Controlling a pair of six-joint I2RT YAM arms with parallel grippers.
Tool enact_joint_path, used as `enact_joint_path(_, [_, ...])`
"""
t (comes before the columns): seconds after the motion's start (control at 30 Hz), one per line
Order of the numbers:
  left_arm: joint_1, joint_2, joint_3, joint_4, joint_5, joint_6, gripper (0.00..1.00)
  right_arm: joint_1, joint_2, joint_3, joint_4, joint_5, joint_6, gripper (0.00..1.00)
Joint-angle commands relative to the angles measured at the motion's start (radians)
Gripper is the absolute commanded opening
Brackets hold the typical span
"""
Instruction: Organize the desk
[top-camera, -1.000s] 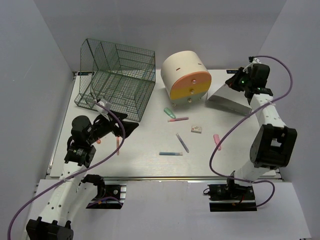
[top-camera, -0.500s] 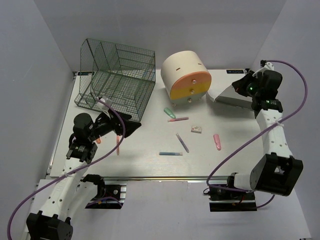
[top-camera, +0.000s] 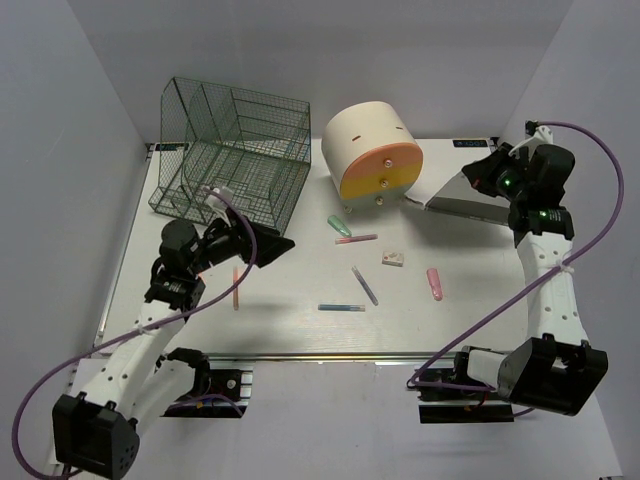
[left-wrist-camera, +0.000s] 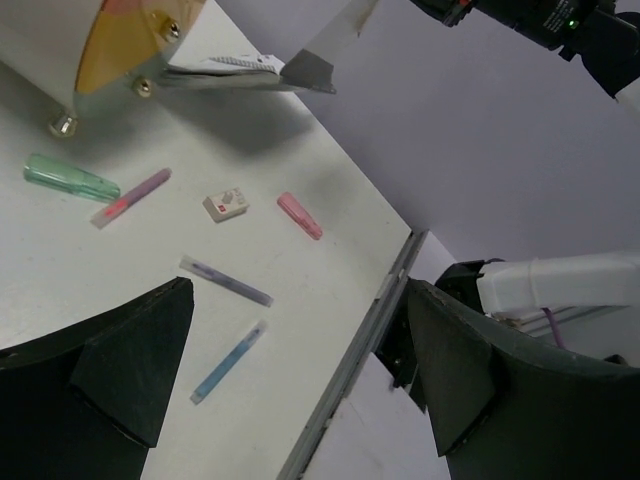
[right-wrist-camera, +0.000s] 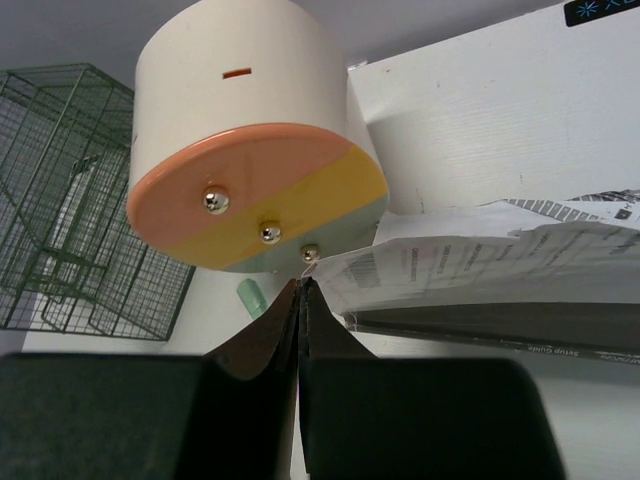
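The white desk (top-camera: 300, 325) carries scattered small items: a green cap (top-camera: 339, 226), a pink-purple pen (top-camera: 357, 239), a white eraser (top-camera: 393, 259), a pink cap (top-camera: 434, 283), a purple pen (top-camera: 365, 285), a blue pen (top-camera: 341, 308) and an orange pen (top-camera: 236, 288). My left gripper (top-camera: 278, 245) hovers open over the desk's left side, its jaws (left-wrist-camera: 298, 290) wide apart with nothing between them. My right gripper (top-camera: 483, 175) is shut at the back right, pinching the corner of a sheaf of printed papers (top-camera: 455, 195) that hangs lifted beside it (right-wrist-camera: 480, 270).
A dark green wire rack (top-camera: 232, 155) stands at the back left. A cream cylindrical drawer unit (top-camera: 372, 152) with an orange-yellow front lies next to the papers. A silver rail (top-camera: 330, 355) runs along the desk's near edge.
The right arm has moved up, carrying the papers, which now hang flatter. The left gripper has moved forward and right, and its jaws have spread a little wider.
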Motion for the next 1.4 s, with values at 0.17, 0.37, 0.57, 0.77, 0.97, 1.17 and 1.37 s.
enact_joint_path(0.17, [-0.207,0.193,0.056,0.116,-0.125,-0.113,0.98,-0.001,-0.121,0.014,0.028,-0.067,0.013,0.00])
enact_joint_path(0.37, [-0.380,0.433,0.171,0.159,-0.289,-0.167,0.98,-0.004,-0.152,0.003,-0.003,-0.095,0.016,0.00])
enact_joint_path(0.57, [-0.501,0.638,0.308,0.178,-0.459,-0.219,0.98,-0.005,-0.183,-0.060,-0.007,-0.113,0.017,0.00])
enact_joint_path(0.77, [-0.576,0.816,0.430,0.199,-0.541,-0.316,0.98,-0.002,-0.203,-0.124,0.009,-0.123,0.023,0.00])
enact_joint_path(0.97, [-0.612,0.870,0.493,0.159,-0.556,-0.320,0.98,-0.002,-0.183,-0.155,-0.015,-0.141,-0.015,0.00])
enact_joint_path(1.17, [-0.641,0.875,0.477,0.032,-0.559,-0.297,0.98,0.004,-0.047,-0.134,-0.273,-0.334,-0.503,0.49])
enact_joint_path(1.37, [-0.650,0.789,0.403,-0.049,-0.600,-0.253,0.98,0.028,-0.054,-0.262,-0.484,-0.348,-1.214,0.82])
